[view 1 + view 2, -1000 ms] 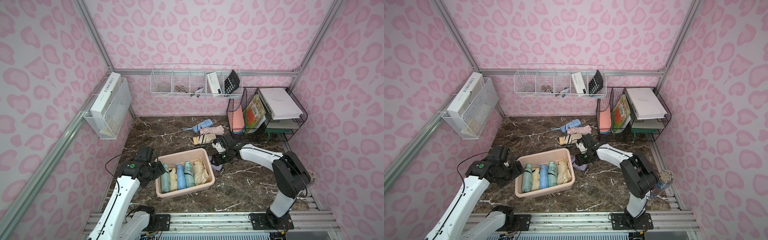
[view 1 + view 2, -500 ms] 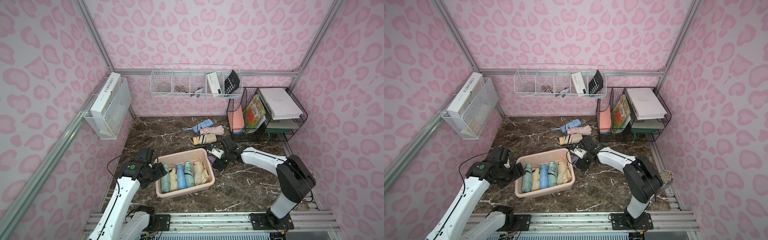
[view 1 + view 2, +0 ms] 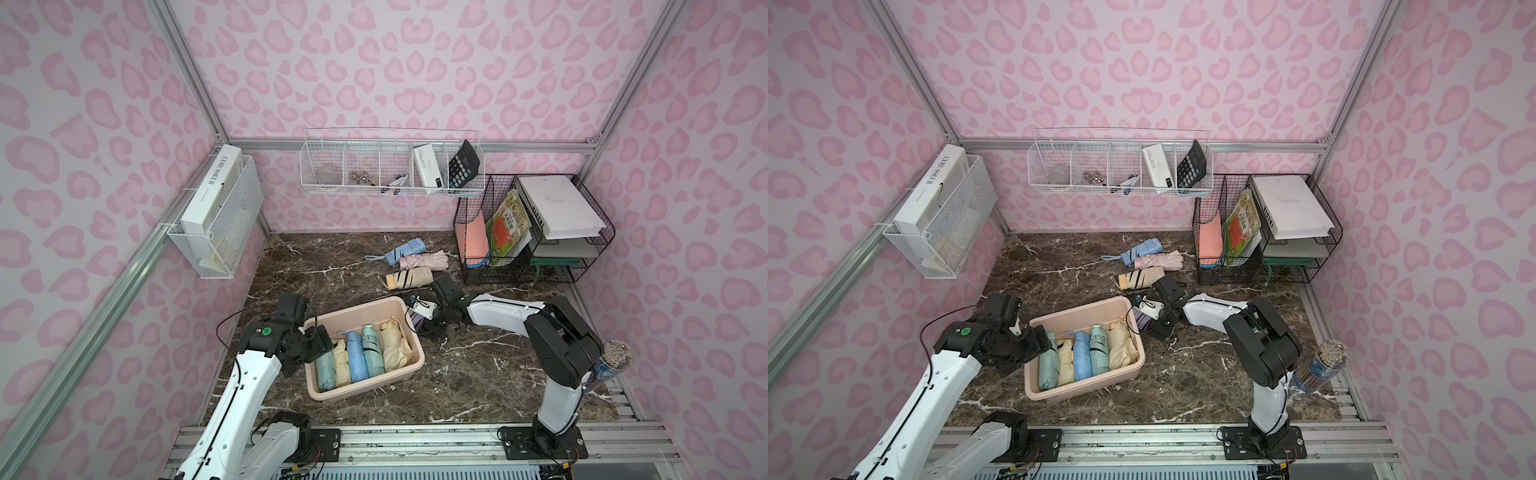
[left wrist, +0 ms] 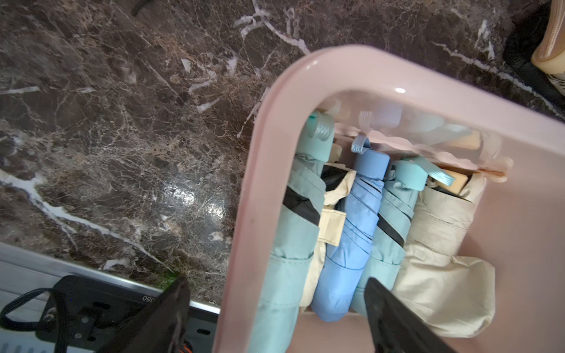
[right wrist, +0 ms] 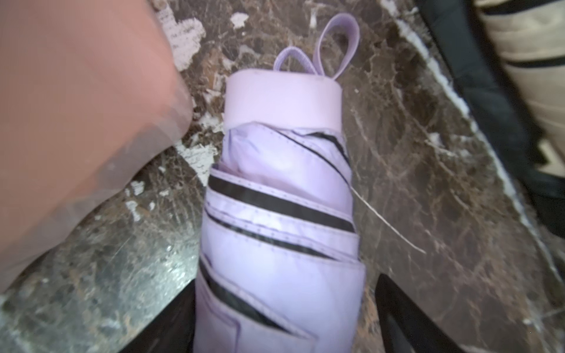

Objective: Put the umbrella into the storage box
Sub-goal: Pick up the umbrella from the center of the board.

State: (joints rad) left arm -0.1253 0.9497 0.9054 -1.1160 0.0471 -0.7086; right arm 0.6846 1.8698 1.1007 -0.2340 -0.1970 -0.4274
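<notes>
the left gripper (image 4: 276, 282) stood with its jaws wide apart, one finger outside the rim of the storage box (image 3: 370, 384) and one above the folded umbrellas (image 3: 360, 353) packed side by side in it. the box was smooth pale pink plastic with rounded corners, on dark veined marble (image 3: 478, 374). just off its far right corner the lilac umbrella (image 5: 281, 214) lay flat, its long axis in line with the right gripper (image 5: 284, 284) and its capped handle and loop pointing away from the wrist. its soft pleated fabric was edged in black. the jaws sat apart astride it, with marble showing beside one finger.
</notes>
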